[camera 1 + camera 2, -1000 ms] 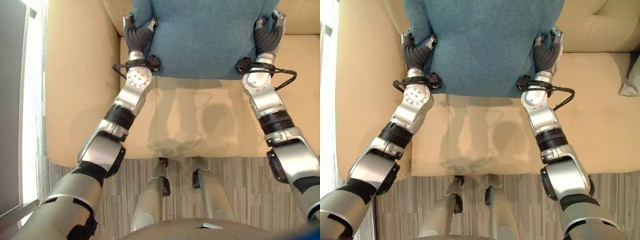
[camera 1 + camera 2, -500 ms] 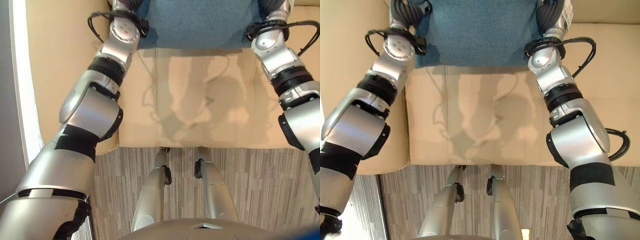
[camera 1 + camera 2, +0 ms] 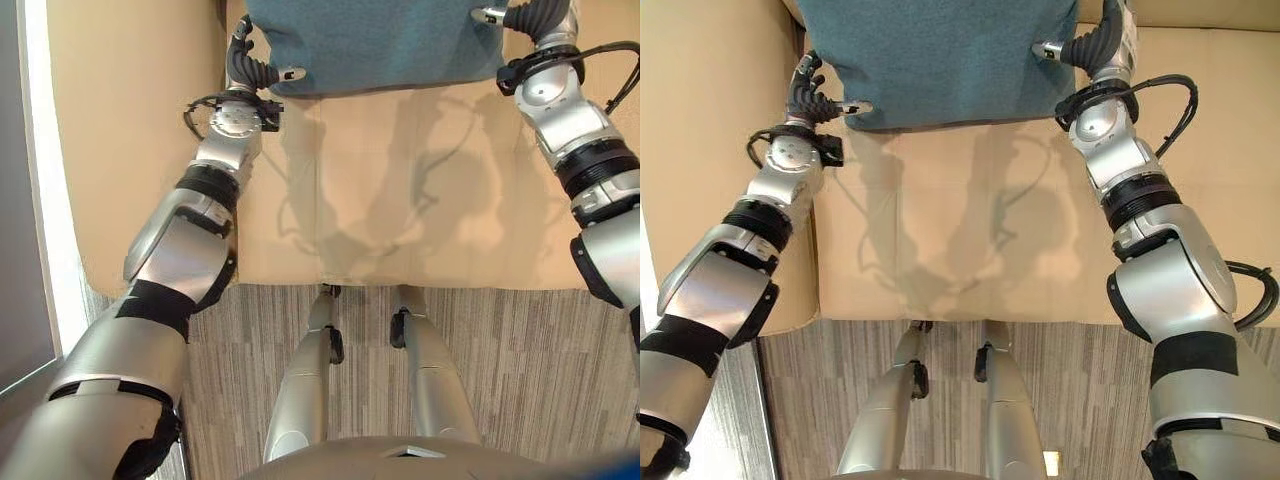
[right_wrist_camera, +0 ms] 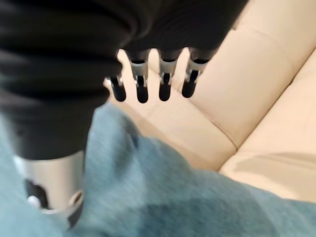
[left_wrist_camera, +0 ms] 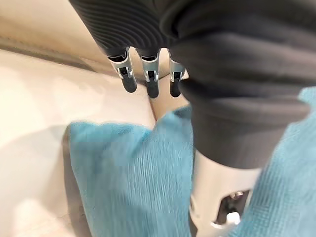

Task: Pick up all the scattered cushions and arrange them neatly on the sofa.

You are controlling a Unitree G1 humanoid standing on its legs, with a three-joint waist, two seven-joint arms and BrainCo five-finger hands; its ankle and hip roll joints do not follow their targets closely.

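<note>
Square teal fabric cushion (image 3: 940,55) sits at the back of the beige upholstered sofa (image 3: 960,240), against the backrest. Left hand (image 3: 245,68) is beside its left edge, right hand (image 3: 1095,45) at its right edge; both with fingers straight, released, nothing gripped. Risk: thumbs lie near the fabric, so pulling the arms back could snag a corner and skew or topple the cushion. Left hand is boxed in by the sofa's armrest (image 3: 130,140); the seat in front gives open room.

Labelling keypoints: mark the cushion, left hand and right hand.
teal cushion (image 3: 940,55), right eye view, middle of its face
left hand (image 3: 808,98), right eye view, ribbed back
right hand (image 3: 1095,45), right eye view, ribbed back
</note>
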